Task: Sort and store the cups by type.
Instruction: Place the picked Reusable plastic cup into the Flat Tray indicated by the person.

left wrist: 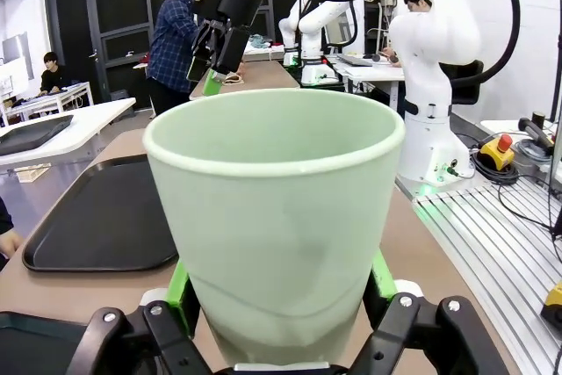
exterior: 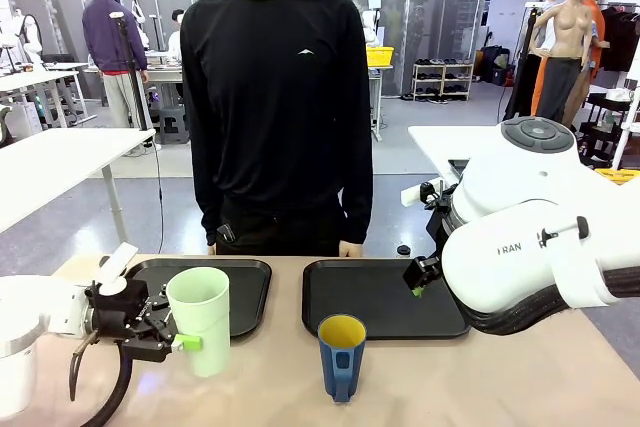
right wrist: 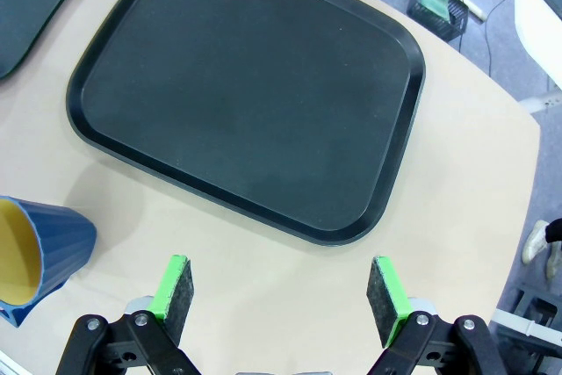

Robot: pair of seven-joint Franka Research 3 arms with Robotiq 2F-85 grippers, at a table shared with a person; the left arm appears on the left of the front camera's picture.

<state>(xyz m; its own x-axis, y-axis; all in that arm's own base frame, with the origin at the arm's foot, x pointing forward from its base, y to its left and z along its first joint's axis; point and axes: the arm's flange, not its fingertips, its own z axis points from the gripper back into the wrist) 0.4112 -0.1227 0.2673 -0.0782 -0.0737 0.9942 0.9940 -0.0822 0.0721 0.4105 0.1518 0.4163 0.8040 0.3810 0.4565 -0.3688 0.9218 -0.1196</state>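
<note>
Right now the tall green cup (exterior: 200,319) is caught between the two green pads of the left gripper (exterior: 186,343), which squeezes it low down on its sides. The cup is upright, near the front edge of the left tray (exterior: 250,292). I cannot tell if its bottom touches the tabletop (exterior: 480,387) or hangs just over it. So the step in hand looks like the grab on the first cup, with the carry yet to come. The next move, I think, is to lift the cup a little, keep it straight up, and bring it over the rim of a tray before letting go. The left arm lies low and comes in from the side, with its gripper flat and pointing across the tabletop. The blue cup (exterior: 342,357), yellow inside, stands alone in front of the right tray (exterior: 385,312), and nothing touches it. The right gripper (right wrist: 281,280) hangs over the bare tabletop just beside that tray. It points down, with its fingers spread wide and nothing between them, and the blue cup is off to one side of it.
</note>
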